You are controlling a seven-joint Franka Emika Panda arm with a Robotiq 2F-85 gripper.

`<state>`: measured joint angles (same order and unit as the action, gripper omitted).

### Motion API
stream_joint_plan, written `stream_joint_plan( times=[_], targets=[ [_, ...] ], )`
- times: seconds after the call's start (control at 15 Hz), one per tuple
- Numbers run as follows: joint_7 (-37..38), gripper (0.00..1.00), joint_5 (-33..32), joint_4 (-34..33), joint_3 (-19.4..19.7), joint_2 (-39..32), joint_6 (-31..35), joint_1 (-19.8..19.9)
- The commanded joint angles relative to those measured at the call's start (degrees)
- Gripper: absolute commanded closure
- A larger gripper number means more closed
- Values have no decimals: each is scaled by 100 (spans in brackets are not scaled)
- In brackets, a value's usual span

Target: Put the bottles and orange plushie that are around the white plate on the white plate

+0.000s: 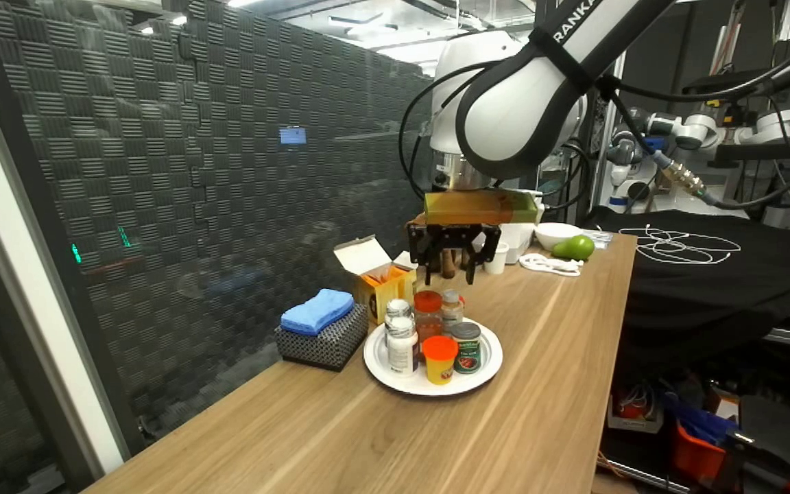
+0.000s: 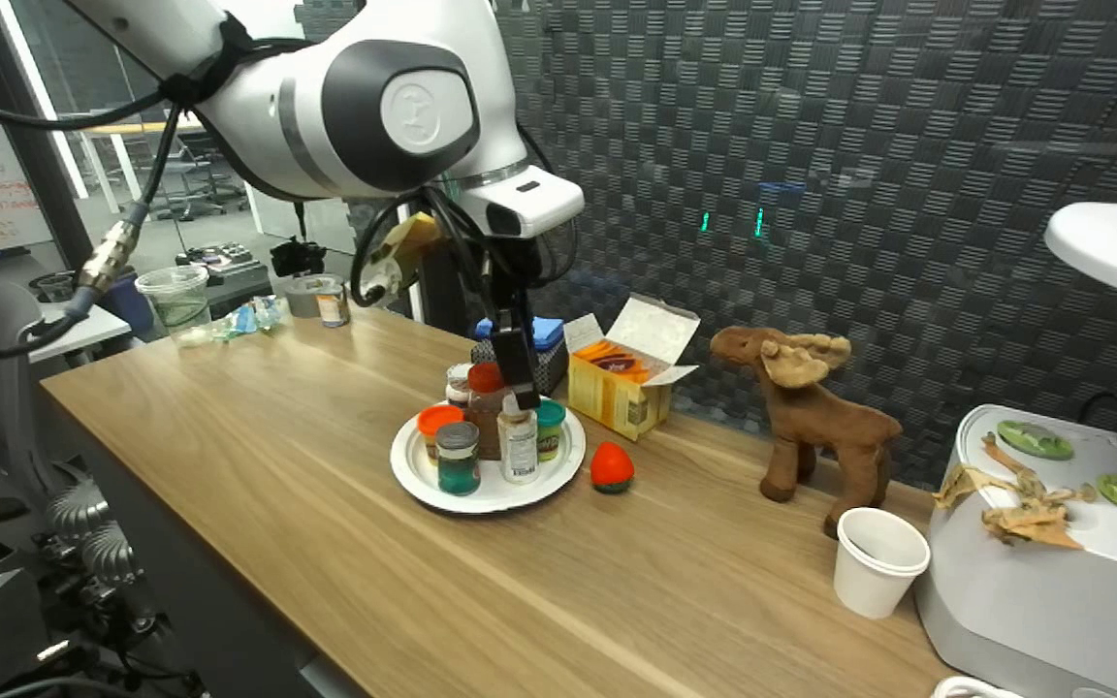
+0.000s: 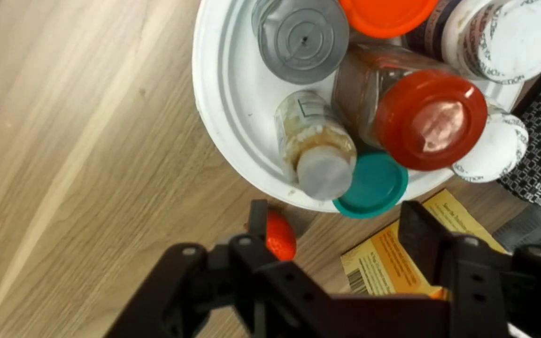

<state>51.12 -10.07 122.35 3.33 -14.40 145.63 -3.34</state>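
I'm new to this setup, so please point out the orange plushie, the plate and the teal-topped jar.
Orange plushie (image 2: 611,466): in an exterior view, on the middle of its body.
Plate (image 3: 251,96): wrist view, on its bare surface.
Teal-topped jar (image 3: 374,185): wrist view, on its lid.

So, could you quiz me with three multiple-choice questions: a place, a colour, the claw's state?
1. Where is the orange plushie, relative to the plate?
A) on it
B) beside it
C) under it

2. What colour is the cloth?
A) green
B) red
C) blue

3. How is the claw?
A) open
B) shut
C) gripping the cloth

1 B: in an exterior view, it lies on the table, outside the plate.
2 C: blue in both exterior views.
3 A: its fingers stand apart, holding nothing.
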Motion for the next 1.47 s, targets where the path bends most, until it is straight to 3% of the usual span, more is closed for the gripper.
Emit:
stream_joint_plan(
  times=[0.0, 0.4, 0.93, 1.4],
  targets=[
    [203, 0, -281, -78, 293, 202, 71, -55],
    [-65, 0, 20, -777, 491, -557, -102, 234],
    [-754, 0, 1344, -1630, 296, -1539, -644, 461],
    [-706, 0, 1566, -2013, 384, -1974, -779, 446]
  ],
)
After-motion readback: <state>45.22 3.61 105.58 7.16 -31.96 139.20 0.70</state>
